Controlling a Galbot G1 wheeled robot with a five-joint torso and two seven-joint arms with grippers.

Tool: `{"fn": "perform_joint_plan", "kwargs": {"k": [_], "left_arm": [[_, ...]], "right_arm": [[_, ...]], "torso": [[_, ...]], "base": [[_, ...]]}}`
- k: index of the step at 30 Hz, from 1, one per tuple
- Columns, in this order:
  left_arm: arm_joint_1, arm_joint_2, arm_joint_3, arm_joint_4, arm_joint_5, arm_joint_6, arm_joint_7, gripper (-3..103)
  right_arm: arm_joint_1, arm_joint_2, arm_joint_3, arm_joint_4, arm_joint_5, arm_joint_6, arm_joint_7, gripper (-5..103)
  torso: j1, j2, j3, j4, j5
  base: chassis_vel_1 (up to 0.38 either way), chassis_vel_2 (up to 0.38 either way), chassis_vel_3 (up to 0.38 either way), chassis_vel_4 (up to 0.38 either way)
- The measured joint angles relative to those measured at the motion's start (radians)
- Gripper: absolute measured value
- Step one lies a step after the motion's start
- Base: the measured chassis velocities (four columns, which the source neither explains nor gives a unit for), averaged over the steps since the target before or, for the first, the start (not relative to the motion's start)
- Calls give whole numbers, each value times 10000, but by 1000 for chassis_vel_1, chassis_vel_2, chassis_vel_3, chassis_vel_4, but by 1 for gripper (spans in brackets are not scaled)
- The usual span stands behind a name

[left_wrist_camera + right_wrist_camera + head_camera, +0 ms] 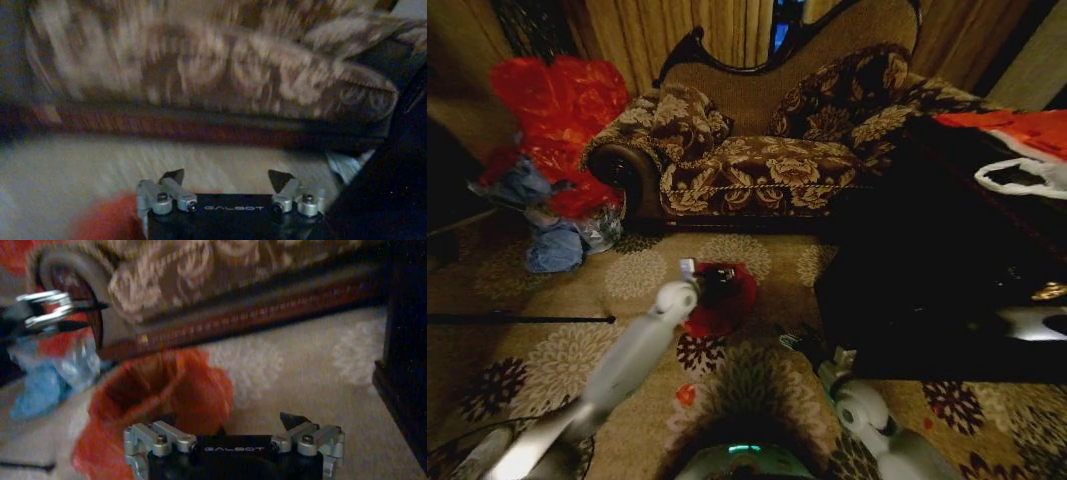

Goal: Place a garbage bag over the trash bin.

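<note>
Floral carpet is spreading before a patterned sofa [757, 150]. Above the trash bin [719, 300], the left gripper [717, 278] is hovering, jaws wide and empty. The garbage bag [160, 405] is lining the bin, mid-carpet. The right gripper [230, 427], wide too, is waiting nearby. I'd tuck the rim down evenly. Right wrist view is revealing the bag's open mouth; the head view is hiding it.

The trash bin [720, 300], with the garbage bag [737, 305] over it, stands on the carpet [547, 350] before the sofa [767, 150]. The low table [927, 280] stands right of it, a plastic heap [557, 120] far left.
</note>
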Motion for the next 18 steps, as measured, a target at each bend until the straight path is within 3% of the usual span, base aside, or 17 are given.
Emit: {"fn": "perform_joint_plan", "kwargs": {"k": [1, 2, 3, 5, 6, 9, 11, 12, 14, 15, 18], "left_arm": [[581, 367, -196, -599, 763, -482, -123, 93], [1304, 678, -394, -1088, 1810, -1072, -155, 97], [1304, 678, -394, -1088, 1810, -1072, -155, 97], [2712, 899, -1110, -1460, 3276, -1925, -46, 100], [2712, 899, -1110, -1460, 3276, -1925, -46, 100], [4956, 376, -2563, -1772, 4577, -2683, 291, 100], [6180, -195, -3258, -1853, 5277, -3208, 582, 100], [6180, -195, -3258, -1853, 5277, -3208, 582, 100], [8032, -1174, -4324, -1980, 6131, -4064, 1379, 100], [8032, -1174, -4324, -1980, 6131, -4064, 1379, 100], [9557, -1983, -5397, -2312, 6604, -4955, 2550, 100]], "right_arm": [[-328, 218, 262, 243, -465, 198, -6, 100], [-828, 531, 651, 510, -1467, 533, -43, 100], [-828, 531, 651, 510, -1467, 533, -43, 100], [-1792, 1070, 1180, 699, -3931, 1732, -88, 100], [-1792, 1070, 1180, 699, -3931, 1732, -88, 100], [-2554, 1700, 1599, 727, -5836, 2705, -68, 100], [-2964, 2158, 1873, 823, -6186, 2997, -71, 100], [-2964, 2158, 1873, 823, -6186, 2997, -71, 100], [-3605, 2818, 2413, 839, -6345, 3367, -286, 100], [-3605, 2818, 2413, 839, -6345, 3367, -286, 100], [-4276, 3329, 3079, 993, -6419, 3660, -698, 100]], "torso": [[0, 0, -1, 4, 17], [0, 0, -1, 10, 3], [0, 0, -1, 10, 3], [0, 0, -1, -9, 6], [0, 0, -1, -9, 6], [0, 0, 0, 5, 9], [-1, 1, -1, 3, 0], [-1, 1, -1, 3, 0], [0, 0, 0, -1, 7], [0, 0, 0, -1, 7], [-2, 1, -1, 3, 9]], "base": [[0, 0, 0, 0], [0, 0, 0, 0], [0, 0, 0, 0], [0, 0, 0, 0], [0, 0, 0, 0], [0, 0, 0, 0], [0, 0, 0, 0], [0, 0, 0, 0], [0, 0, 0, 0], [0, 0, 0, 0], [0, 0, 0, 0]]}}
